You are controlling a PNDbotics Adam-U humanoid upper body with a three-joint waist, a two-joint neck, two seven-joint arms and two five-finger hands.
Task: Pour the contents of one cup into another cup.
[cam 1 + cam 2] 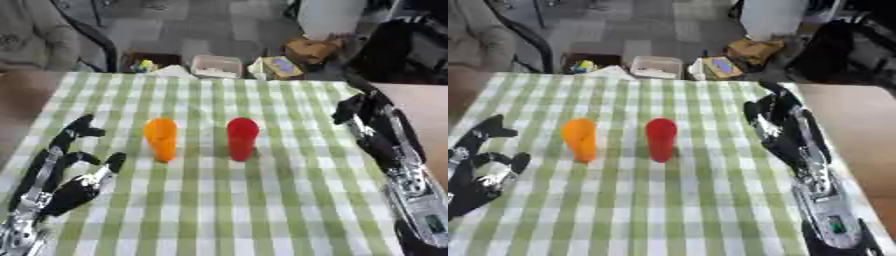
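An orange cup (161, 138) and a red cup (241, 138) stand upright side by side on the green-and-white checked tablecloth (219, 210), orange on the left. What is inside them is hidden. My left hand (73, 165) is raised open at the lower left, left of the orange cup and apart from it, fingers spread. At the right edge my right hand (367, 125) stands open, well to the right of the red cup and touching neither cup.
Past the table's far edge on the floor lie a white box (216, 65), a cardboard box (308, 49) and a dark bin (149, 62). A brown surface (420, 105) adjoins the table on the right.
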